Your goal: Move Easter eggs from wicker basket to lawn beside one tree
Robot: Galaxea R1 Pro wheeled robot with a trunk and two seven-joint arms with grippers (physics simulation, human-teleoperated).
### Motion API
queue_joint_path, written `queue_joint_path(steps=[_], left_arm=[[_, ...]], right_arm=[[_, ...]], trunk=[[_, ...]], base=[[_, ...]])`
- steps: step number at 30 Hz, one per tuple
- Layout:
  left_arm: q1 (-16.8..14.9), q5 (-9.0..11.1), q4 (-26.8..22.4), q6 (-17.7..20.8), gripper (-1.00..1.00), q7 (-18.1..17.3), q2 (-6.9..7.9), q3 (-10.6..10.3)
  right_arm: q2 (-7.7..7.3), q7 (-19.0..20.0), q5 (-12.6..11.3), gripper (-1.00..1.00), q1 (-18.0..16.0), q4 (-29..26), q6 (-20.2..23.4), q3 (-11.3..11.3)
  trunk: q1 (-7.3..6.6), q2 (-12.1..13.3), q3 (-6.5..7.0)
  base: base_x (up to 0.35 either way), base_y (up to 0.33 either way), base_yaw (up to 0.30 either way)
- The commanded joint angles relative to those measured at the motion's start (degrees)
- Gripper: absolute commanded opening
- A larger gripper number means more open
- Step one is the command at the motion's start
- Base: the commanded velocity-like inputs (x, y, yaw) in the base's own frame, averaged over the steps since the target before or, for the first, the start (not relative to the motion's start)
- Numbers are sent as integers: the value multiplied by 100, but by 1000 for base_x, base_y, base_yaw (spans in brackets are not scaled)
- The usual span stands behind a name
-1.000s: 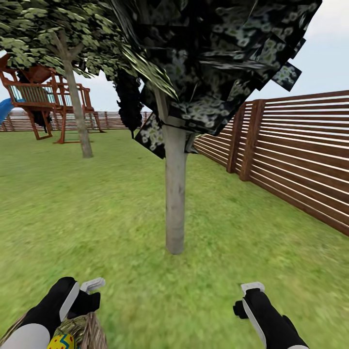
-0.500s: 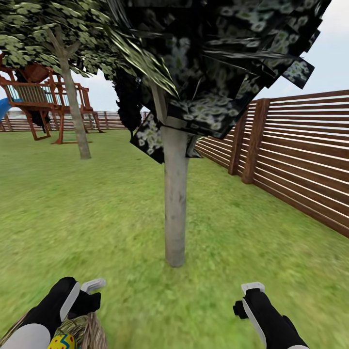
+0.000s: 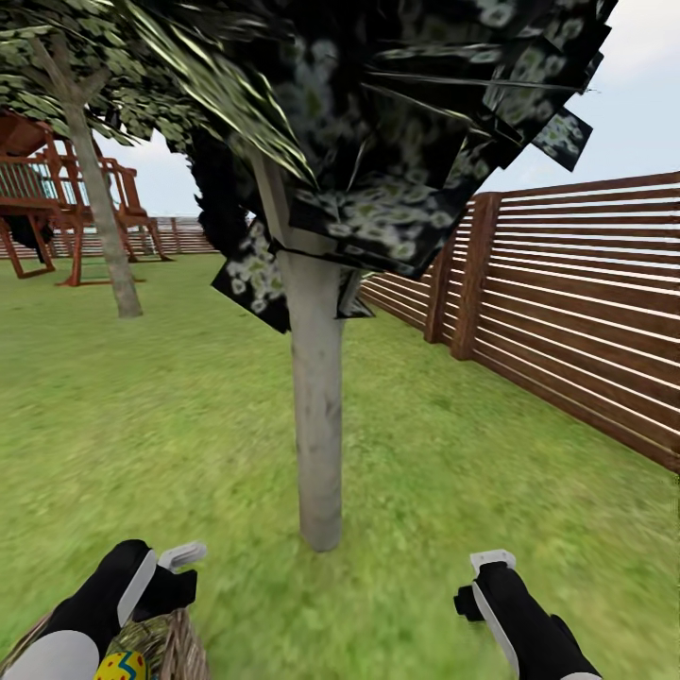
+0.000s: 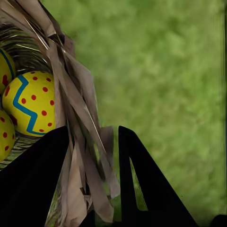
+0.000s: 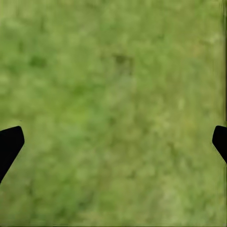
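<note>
The basket (image 3: 175,652) is held by its rim in the clamped jaws of the left gripper (image 4: 92,189), with the eggs (image 4: 30,109) inside. The tree (image 3: 316,444) is seen close ahead. The right gripper (image 5: 113,142) is empty, jaws apart. If the basket is tipped, eggs could be spilled and rolled away from the tree.

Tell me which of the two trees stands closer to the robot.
The pale-trunked tree with the dark speckled crown; the lighter-green tree stands farther back, near the wooden playset.
</note>
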Motion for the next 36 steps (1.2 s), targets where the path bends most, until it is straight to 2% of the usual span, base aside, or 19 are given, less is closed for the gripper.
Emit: queue_joint_path(steps=[1, 9, 16, 36], left_arm=[[-2, -61, -7, 26, -100, -20, -1, 13], [-2, -61, -7, 26, -100, -18, -1, 14], [-2, -61, -10, 32, -100, -10, -1, 7], [-2, -44, -7, 33, -100, -10, -1, 16]], right_arm=[[-10, -16, 3, 100, -4, -4, 32, 28], [-32, -10, -18, 100, -4, -4, 35, 15], [-32, -10, -21, 100, -4, -4, 37, 19], [-32, -11, -16, 100, -4, -4, 36, 20]], trunk=[[3, -3, -6], [3, -3, -6], [3, -3, -6], [442, -805, -365]], base=[[348, 0, -151], [342, 0, -23], [33, 0, 0], [0, 0, 0]])
